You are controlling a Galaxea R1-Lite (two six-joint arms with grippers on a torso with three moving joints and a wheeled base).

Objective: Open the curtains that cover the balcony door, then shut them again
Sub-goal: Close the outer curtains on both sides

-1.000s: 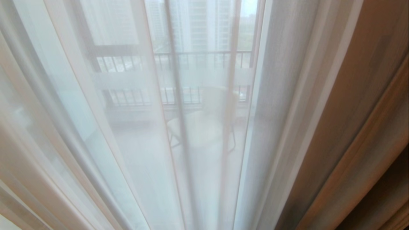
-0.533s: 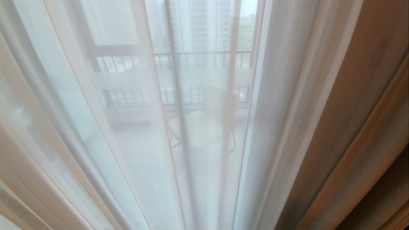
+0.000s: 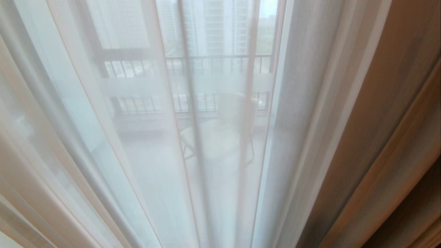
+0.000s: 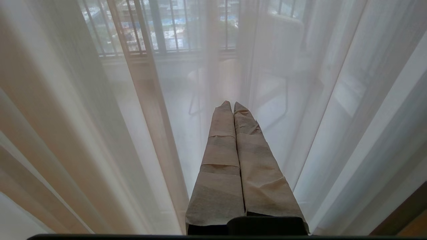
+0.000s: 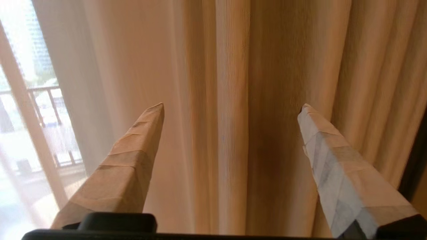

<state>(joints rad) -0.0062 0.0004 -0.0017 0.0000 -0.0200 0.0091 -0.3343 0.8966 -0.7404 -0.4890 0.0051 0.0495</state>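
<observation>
The curtains fill every view. Their sheer white layer (image 3: 144, 144) hangs in long folds across the left and middle, and the beige-tan drape (image 3: 372, 137) hangs at the right. The balcony door is hidden behind the sheer layer. My left gripper (image 4: 232, 104) is shut with nothing in it, its paper-wrapped fingers (image 4: 220, 160) pointing at the sheer layer (image 4: 100, 133) just short of it. My right gripper (image 5: 233, 106) stands open, facing the thick folds of the drape (image 5: 230, 83), with the cloth beyond its fingertips (image 5: 156, 111) and not between them. Neither gripper shows in the head view.
Through the sheer I see a pale chair (image 3: 220, 134) on the balcony floor, a dark barred railing (image 3: 213, 60) and tall buildings beyond. A dark brown strip (image 3: 425, 210) borders the drape at the far right.
</observation>
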